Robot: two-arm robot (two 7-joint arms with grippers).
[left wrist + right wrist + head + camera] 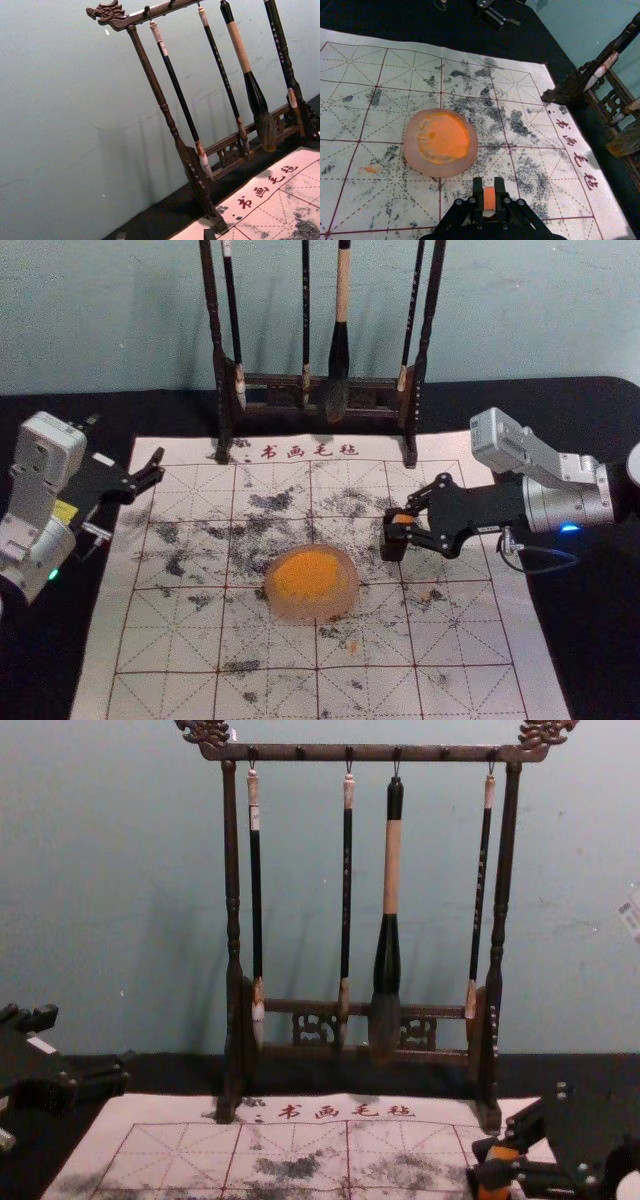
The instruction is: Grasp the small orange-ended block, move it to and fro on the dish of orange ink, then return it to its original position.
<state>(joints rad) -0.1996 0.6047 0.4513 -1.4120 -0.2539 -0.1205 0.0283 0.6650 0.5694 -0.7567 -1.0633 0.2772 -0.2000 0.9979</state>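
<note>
My right gripper [402,521] is over the right part of the sheet, shut on the orange-ended block [404,518]. In the right wrist view the right gripper [489,192] has the block's orange face [489,199] between its two fingers. The chest view has the block [497,1172] at lower right. Orange ink [307,572] lies in the round pinkish dish [311,612], left of the gripper and nearer the body. My left gripper [154,468] is parked at the left, its fingertips wide apart in the left wrist view [165,234].
A dark wooden rack [232,920] with hanging brushes [387,950] stands at the back, by the wall. The gridded white sheet [165,640] has black smudges and small orange marks, and lies on black cloth [60,660].
</note>
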